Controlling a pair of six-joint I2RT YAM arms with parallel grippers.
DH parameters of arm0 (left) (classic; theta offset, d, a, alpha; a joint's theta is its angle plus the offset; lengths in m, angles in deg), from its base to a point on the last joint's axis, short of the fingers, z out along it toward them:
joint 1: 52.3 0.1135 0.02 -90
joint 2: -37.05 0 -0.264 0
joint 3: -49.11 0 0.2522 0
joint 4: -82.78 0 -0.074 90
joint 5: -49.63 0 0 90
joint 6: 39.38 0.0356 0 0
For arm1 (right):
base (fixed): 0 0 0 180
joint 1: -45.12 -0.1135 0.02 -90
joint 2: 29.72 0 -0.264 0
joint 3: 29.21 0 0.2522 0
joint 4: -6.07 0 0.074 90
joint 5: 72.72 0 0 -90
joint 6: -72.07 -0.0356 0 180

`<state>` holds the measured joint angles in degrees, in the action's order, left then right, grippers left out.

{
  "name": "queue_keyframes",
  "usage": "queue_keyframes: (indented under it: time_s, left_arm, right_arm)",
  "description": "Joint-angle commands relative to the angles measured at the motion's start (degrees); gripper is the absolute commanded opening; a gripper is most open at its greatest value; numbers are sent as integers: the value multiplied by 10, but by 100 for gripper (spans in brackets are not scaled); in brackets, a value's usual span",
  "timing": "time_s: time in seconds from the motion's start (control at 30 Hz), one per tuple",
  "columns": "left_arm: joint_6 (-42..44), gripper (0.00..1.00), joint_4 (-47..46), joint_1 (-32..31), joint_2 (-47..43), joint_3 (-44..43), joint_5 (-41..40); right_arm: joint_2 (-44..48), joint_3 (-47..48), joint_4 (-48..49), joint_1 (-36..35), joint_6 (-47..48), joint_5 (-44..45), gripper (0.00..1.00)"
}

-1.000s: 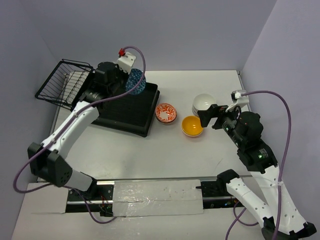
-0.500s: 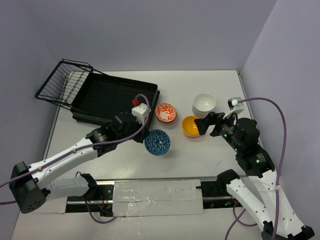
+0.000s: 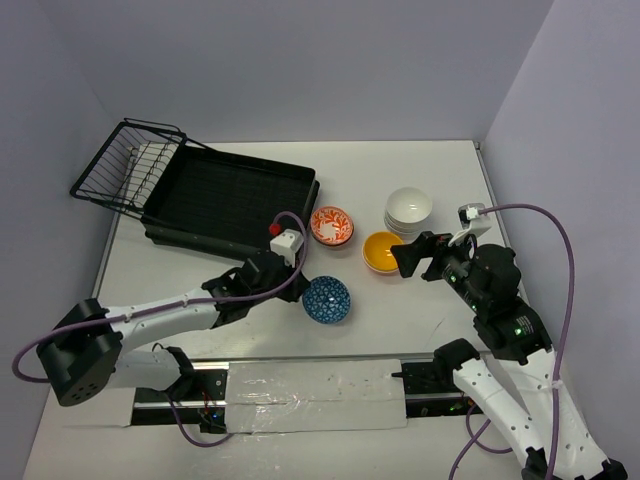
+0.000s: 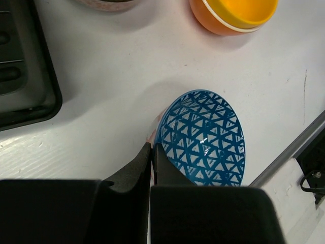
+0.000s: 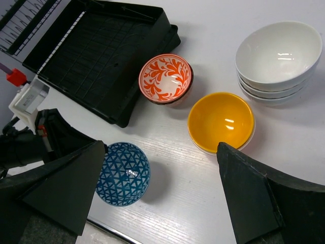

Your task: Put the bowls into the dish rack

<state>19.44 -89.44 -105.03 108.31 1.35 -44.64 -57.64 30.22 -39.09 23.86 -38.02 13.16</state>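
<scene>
Fingers [image 4: 134, 170] of my left gripper [image 4: 152, 155] pinch shut on the blue bowl [image 4: 203, 134] rim, left of the yellow bowl. My right gripper [image 5: 157, 183] gapes, holding nothing, over the yellow bowl [image 5: 221, 121]. The dish rack [image 3: 230, 200], far-left corner, shows no bowls loaded; all are out of it.

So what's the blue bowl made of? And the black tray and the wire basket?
The blue bowl looks like glazed pottery: shiny, with a bright glint on its painted triangles. The black tray seems dull plastic, with moulded ribs. The wire basket is probably black-coated metal wire.
</scene>
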Motion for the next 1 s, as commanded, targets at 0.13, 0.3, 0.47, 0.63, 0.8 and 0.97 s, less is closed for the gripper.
queue_keyframes:
  time_s: [0.13, 0.3, 0.47, 0.63, 0.8, 0.97]
  left_arm:
    - [-20, 0, -124, -6, 43, 3, -19]
    - [-20, 1, -114, -7, 70, -3, -27]
    - [-23, 12, -85, -7, 88, -12, -44]
    - [-13, 39, -12, -8, 76, -51, -43]
    - [8, 54, 76, -10, 52, -111, -55]
    - [3, 77, 277, -37, 76, -258, -88]
  right_arm:
    - [5, 3, 3, -5, 2, 9, 99]
    - [5, 3, 0, -5, 9, 16, 98]
    - [1, 3, 1, -5, 16, 18, 98]
    - [1, 6, -2, -5, 23, 22, 98]
    - [-6, 9, -5, -5, 28, 21, 98]
    - [-13, 30, -29, -5, 26, 52, 99]
